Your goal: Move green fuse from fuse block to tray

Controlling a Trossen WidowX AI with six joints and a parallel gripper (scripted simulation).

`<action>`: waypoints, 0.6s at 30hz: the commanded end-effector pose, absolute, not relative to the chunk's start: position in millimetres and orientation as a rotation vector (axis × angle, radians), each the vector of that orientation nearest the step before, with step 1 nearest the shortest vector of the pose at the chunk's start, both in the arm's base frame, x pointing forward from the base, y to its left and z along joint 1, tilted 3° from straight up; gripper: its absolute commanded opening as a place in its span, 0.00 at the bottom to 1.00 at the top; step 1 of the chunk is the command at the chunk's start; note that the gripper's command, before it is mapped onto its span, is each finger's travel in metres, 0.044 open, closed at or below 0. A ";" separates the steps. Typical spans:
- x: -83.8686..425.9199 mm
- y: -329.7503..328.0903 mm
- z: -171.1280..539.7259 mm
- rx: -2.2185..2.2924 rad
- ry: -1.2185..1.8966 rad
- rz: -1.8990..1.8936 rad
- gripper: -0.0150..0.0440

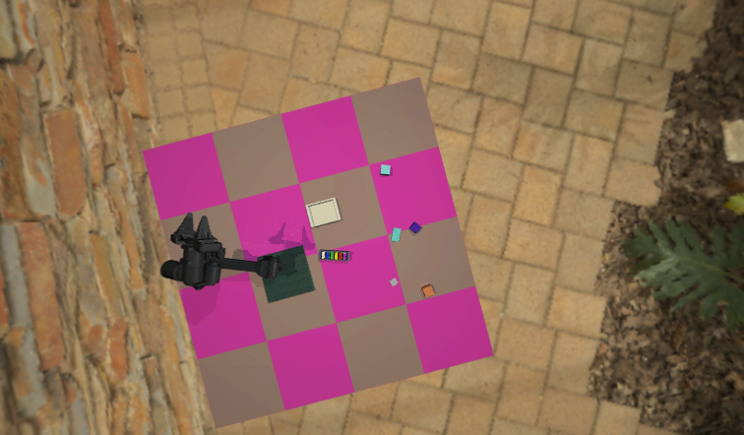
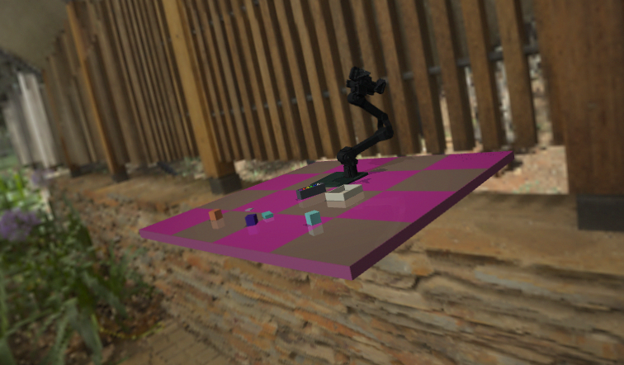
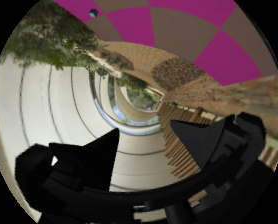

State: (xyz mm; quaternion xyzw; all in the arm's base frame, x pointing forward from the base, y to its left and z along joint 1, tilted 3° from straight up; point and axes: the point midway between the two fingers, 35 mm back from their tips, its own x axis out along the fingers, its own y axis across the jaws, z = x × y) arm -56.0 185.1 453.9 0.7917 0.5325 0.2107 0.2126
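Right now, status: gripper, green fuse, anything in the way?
Gripper open, empty, high over the base. Green fuse seated in the fuse block. Tray beside block, nothing visible in it. Small cubes beyond, off the path.

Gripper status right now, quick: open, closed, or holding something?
Gripper: open and holding nothing, raised high and well away from the fuse block and the tray.
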 end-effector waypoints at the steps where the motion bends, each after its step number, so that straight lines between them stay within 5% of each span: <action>1: -54.6 184.3 455.4 2.209 1.487 0.583 0.89; 12: 64.6 124.6 518.0 2.966 1.933 0.326 0.40; 18: 152.5 88.4 513.3 3.478 2.007 0.013 0.37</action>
